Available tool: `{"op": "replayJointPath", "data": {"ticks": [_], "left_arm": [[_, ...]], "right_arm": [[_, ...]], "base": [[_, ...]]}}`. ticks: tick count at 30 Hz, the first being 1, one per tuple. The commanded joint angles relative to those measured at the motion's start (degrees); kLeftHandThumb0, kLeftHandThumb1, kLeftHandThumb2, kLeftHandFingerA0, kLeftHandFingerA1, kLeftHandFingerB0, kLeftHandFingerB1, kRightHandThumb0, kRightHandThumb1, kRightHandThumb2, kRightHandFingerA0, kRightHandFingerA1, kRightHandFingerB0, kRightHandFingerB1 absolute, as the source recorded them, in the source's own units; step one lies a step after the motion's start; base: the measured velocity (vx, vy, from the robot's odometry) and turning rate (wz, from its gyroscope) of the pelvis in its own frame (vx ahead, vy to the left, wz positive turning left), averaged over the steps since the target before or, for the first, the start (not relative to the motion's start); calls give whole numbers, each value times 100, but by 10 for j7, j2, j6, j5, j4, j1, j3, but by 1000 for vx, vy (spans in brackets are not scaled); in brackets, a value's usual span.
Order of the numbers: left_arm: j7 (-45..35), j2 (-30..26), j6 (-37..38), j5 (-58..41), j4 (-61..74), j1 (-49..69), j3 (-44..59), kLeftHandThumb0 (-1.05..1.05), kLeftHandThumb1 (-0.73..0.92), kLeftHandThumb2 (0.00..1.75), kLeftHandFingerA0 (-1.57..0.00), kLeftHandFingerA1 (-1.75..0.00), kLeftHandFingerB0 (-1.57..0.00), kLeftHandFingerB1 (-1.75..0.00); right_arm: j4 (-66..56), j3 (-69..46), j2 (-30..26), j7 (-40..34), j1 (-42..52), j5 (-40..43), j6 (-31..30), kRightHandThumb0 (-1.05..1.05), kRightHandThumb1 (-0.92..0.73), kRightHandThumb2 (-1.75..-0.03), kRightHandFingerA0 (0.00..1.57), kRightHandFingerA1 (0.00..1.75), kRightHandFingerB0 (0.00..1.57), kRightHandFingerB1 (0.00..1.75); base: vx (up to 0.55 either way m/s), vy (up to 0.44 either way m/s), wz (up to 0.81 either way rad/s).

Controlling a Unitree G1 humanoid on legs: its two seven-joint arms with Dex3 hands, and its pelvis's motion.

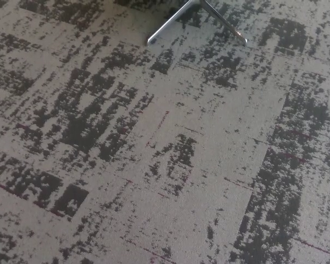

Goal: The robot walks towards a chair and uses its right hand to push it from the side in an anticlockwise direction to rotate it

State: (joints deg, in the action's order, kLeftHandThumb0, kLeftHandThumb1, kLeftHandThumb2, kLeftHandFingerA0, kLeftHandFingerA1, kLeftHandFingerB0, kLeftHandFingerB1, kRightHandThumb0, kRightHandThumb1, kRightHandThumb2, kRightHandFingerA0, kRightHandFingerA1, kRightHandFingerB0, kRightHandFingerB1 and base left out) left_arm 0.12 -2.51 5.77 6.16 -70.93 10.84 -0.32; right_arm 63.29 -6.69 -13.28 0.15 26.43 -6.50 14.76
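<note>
Only two chair legs [195, 19] show on the carpet [165, 165]; neither robot hand visible; approach closer before pushing.

Grey carpet tiling mottled with black brushed patches and thin dark red streaks [154, 165] is filling nearly the whole head view. Faint tile seams are running diagonally across it, and even, soft light is falling over it without strong shadows.
</note>
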Motion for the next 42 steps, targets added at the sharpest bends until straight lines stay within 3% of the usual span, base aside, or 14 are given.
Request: {"op": "replayJointPath", "data": {"ticks": [1, 3, 4, 12, 13, 16, 25, 27, 29, 32, 33, 37, 38, 42], "left_arm": [[4, 6, 85, -5, -23, -11, 11, -66, 58, 94, -27, -58, -16, -48], [-3, 8, 92, -12, -25, -11, 20, -64, 74, 62, -30, -53, -22, -35], [-6, 8, 96, -11, -27, -12, 22, -69, 58, 94, -27, -59, -16, -48], [11, 9, 108, 14, -35, -14, 16, -67, 62, 95, -28, -58, -15, -47], [9, 12, 104, 0, -35, -14, 25, -62, 76, 63, -34, -51, -23, -34], [14, 11, 107, 6, -36, -15, 19, -68, 61, 95, -30, -58, -16, -47], [-10, 21, 108, -27, -36, -12, 62, -62, 72, 60, -26, -50, -25, -34], [-3, 16, 109, -6, -38, -13, 47, -67, 60, 95, -24, -56, -15, -47], [2, 13, 108, 9, -38, -12, 33, -64, 78, 63, -33, -50, -22, -33], [9, 14, 106, 5, -38, -11, 30, -65, 60, 95, -28, -57, -16, -46], [12, 16, 100, 0, -38, -11, 34, -63, 75, 63, -36, -50, -25, -33], [5, 13, 96, 1, -41, -15, 32, -65, 76, 63, -30, -53, -22, -35], [5, 14, 101, 0, -41, -11, 33, -67, 59, 95, -28, -58, -16, -47], [16, 7, 101, 18, -42, -5, 10, -72, 62, 98, -28, -56, -18, -46]], "right_arm": [[31, -22, -16, -22, -5, 18, 108, -41, -72, -63, 48, 58, 23, 29], [38, -21, -17, -26, -8, 11, 114, -40, -72, -61, 50, 57, 22, 29], [40, -15, -20, -36, -8, 2, 122, -46, -57, -85, 51, 69, 15, 42], [53, -19, -20, -24, -11, 10, 141, -44, -73, -62, 43, 51, 20, 29], [54, -23, -19, -16, -11, 16, 142, -44, -72, -61, 42, 50, 19, 28], [50, -20, -20, -24, -9, 11, 146, -46, -70, -63, 44, 54, 18, 28], [59, -11, -24, -35, -9, 2, 143, -38, -75, -62, 44, 54, 15, 28], [61, -14, -23, -29, -11, 8, 145, -39, -72, -61, 46, 58, 16, 28], [67, -14, -24, -32, -15, 7, 142, -40, -72, -61, 49, 56, 18, 28], [76, -16, -23, -33, -18, 9, 136, -42, -72, -64, 49, 56, 18, 29], [65, -13, -23, -34, -7, 6, 149, -41, -71, -61, 49, 55, 17, 28], [66, -8, -26, -35, -4, 3, 153, -40, -70, -61, 47, 56, 18, 27], [67, -6, -26, -37, -4, 2, 148, -39, -71, -61, 49, 55, 18, 28], [75, -15, -22, -31, -7, 14, 151, -41, -71, -61, 48, 54, 19, 28]], "base": [[0, 0, 0], [17, 27, -4], [88, 7, 11], [6, 23, -1], [78, 118, -12], [152, 259, -28], [211, 200, -11], [198, -89, 13], [189, -175, 13], [296, -253, 16], [366, -312, 5], [289, -316, 14], [233, -173, 1], [316, -92, -9]]}}
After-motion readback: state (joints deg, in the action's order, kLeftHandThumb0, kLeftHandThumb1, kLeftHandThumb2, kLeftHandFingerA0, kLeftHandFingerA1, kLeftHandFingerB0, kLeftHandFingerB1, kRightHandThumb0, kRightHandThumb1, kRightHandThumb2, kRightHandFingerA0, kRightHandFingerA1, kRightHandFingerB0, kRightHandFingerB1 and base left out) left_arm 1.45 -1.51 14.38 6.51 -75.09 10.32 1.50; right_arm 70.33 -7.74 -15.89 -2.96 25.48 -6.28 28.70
